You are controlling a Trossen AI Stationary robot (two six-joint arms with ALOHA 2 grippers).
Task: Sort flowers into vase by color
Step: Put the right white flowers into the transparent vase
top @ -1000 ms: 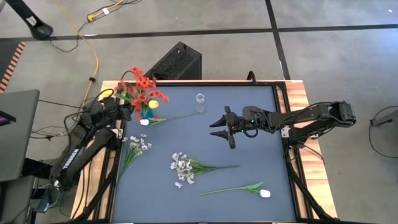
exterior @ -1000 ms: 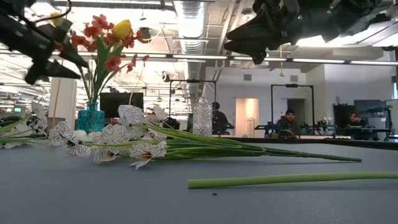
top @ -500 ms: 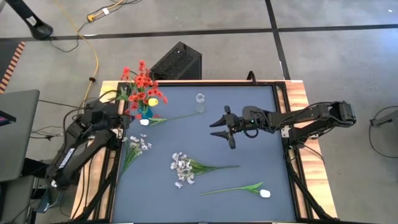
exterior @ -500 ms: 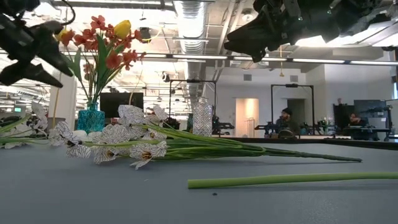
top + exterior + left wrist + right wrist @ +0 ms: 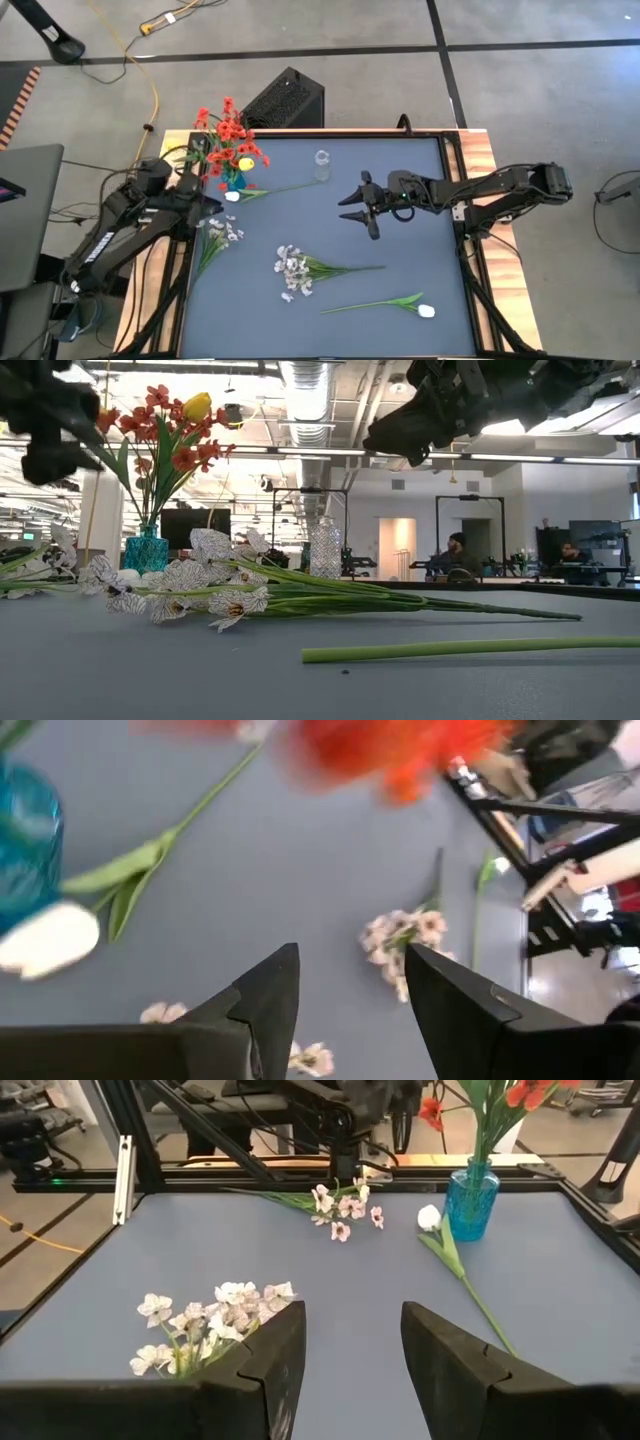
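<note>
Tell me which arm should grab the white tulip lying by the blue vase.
Left, probably. The left gripper hangs open close beside that white tulip and the blue vase; the right gripper, also open, waits mid-table, farther away.

overhead, table-level and both wrist cameras all share the blue vase [image 5: 233,181] on the table [image 5: 400,250].

No legible text, label, brand, number or sign anywhere in these views.
</note>
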